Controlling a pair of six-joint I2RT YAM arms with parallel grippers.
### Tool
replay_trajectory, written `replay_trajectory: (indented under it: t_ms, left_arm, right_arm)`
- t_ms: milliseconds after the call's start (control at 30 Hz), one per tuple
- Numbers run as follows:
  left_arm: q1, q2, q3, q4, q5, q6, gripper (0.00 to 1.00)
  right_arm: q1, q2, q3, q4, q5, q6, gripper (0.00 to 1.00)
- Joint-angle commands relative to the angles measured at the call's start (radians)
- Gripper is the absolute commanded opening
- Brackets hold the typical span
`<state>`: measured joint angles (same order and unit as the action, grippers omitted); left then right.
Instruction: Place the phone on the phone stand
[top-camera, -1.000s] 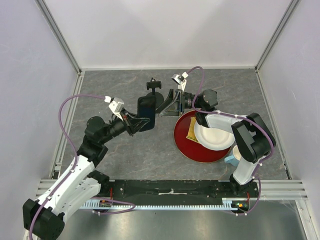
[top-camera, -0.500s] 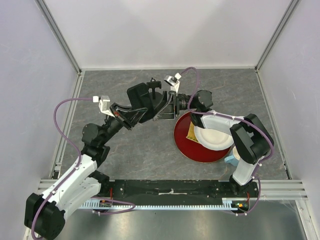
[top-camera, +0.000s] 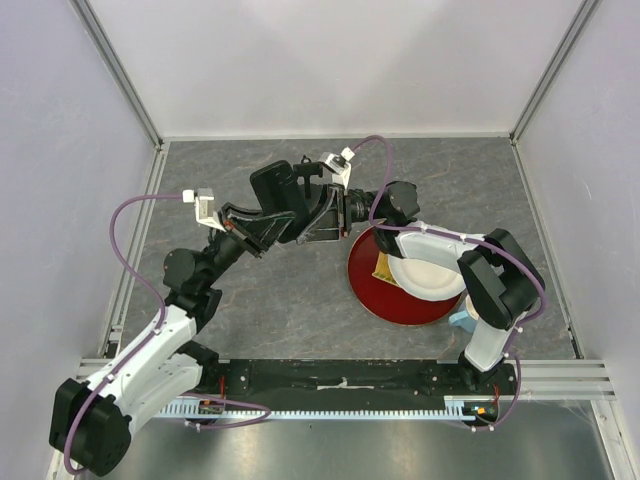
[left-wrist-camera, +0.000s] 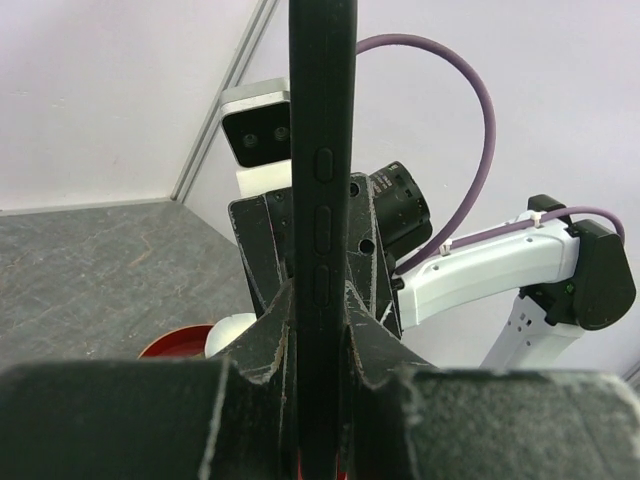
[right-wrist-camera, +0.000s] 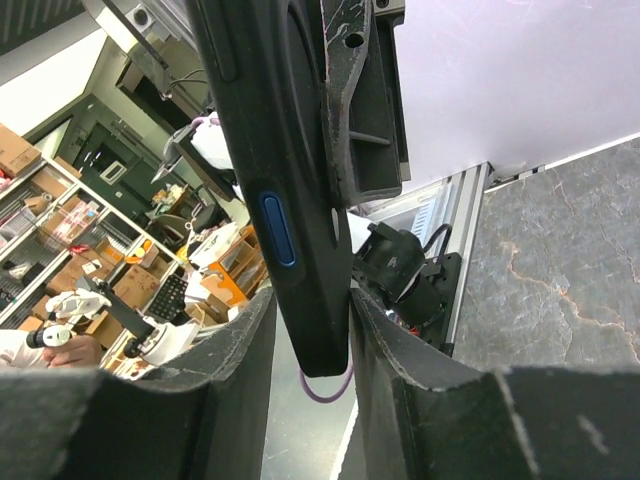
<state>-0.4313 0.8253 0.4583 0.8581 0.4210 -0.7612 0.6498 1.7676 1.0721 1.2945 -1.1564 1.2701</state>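
The phone (top-camera: 273, 188) is held in the air on edge over the back middle of the table. My left gripper (top-camera: 268, 218) is shut on it; in the left wrist view the phone (left-wrist-camera: 322, 150) rises edge-on between the fingers of that gripper (left-wrist-camera: 320, 330). My right gripper (top-camera: 312, 215) has come in from the right. In the right wrist view its fingers (right-wrist-camera: 312, 310) are still part open around the phone's (right-wrist-camera: 270, 150) other end. The phone stand (top-camera: 305, 170) stands just behind, mostly hidden by phone and grippers.
A red plate (top-camera: 372, 290) lies right of centre with a white plate (top-camera: 430, 275) and a yellow piece (top-camera: 383, 265) on it. A light blue cup (top-camera: 463, 320) stands by the right arm's base. Walls close the back and both sides.
My left gripper lifted and turned the phone up and back toward the stand. My right gripper moved left and began closing around the phone's other end.
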Motion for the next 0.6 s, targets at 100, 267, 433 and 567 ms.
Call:
replay_trajectory:
  t_ms: [100,267,433,567]
  left_arm:
    - [0.005,0.002,0.010,0.093,-0.011,-0.050,0.02]
    - [0.005,-0.011,0.014,0.044,-0.013,-0.055,0.02]
    - [0.005,-0.017,0.026,0.015,-0.019,-0.062,0.02]
    - [0.005,-0.011,0.026,0.024,-0.016,-0.073,0.02]
  right_arm:
    - [0.014,0.006,0.048,0.447,0.046,-0.015,0.43]
    - [0.014,-0.005,0.039,0.369,0.069,-0.095,0.45]
    - [0.016,-0.060,0.017,0.125,0.095,-0.277,0.30]
    - [0.014,-0.080,0.011,0.025,0.116,-0.363,0.25]
